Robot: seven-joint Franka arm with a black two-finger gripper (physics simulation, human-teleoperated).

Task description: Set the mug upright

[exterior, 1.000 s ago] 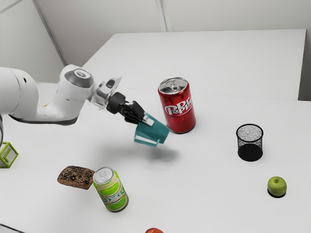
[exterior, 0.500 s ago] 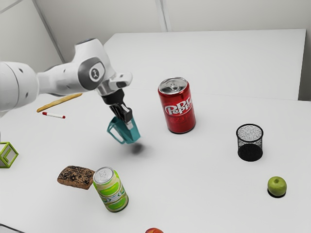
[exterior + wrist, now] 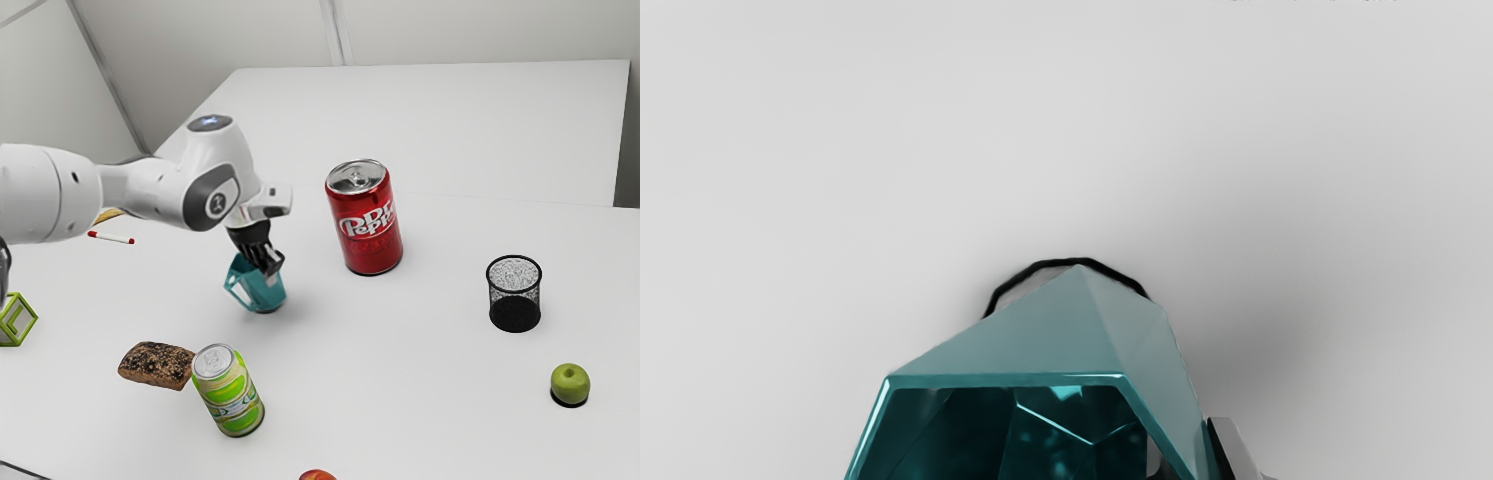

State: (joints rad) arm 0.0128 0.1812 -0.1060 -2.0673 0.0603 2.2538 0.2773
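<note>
Holding the mug (image 3: 262, 291) nearly upright by its wall, pinched in the gripper (image 3: 272, 266), on or just above the table (image 3: 400, 370) between the bread (image 3: 155, 364) and the red can (image 3: 366, 225), and liable to topple it by releasing at a tilt or snagging it while withdrawing

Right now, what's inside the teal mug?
Inside the mug, one finger of the gripper reaches in along the teal wall; I see nothing else. The wall behind that finger is covered, and part of the interior is out of sight.
</note>
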